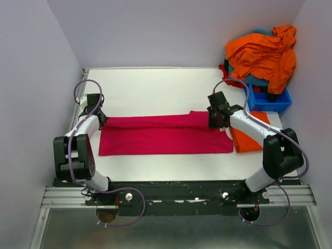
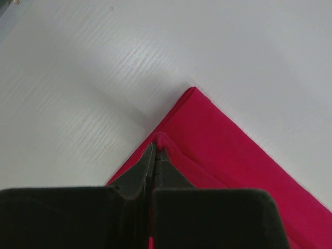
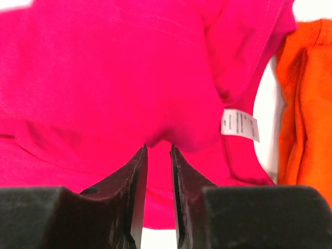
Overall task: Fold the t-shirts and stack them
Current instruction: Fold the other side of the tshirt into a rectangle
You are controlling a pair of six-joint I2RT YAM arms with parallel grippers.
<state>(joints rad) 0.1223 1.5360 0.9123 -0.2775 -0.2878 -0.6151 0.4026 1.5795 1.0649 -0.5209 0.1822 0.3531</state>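
Note:
The magenta-pink t-shirt (image 1: pixel 166 136) lies across the middle of the table, folded into a long strip. My left gripper (image 1: pixel 98 117) is at its far left corner, and the left wrist view shows it (image 2: pixel 156 148) shut on a pinch of the cloth (image 2: pixel 233 150). My right gripper (image 1: pixel 215 120) is at the far right end. There its jaws (image 3: pixel 158 148) stand a narrow gap apart, with the magenta cloth (image 3: pixel 104 78) just beyond the tips, with the white neck label (image 3: pixel 239 124) just to the right. An orange t-shirt (image 1: pixel 249 140) lies folded to the right of the strip.
A blue bin (image 1: pixel 270 101) stands at the back right corner with an orange tee (image 1: pixel 264 54) heaped on it, and teal (image 1: pixel 254 79) and red (image 1: pixel 228 72) cloth beneath. Walls close in the left, back and right sides. The folded orange shirt (image 3: pixel 306 104) lies under my right arm.

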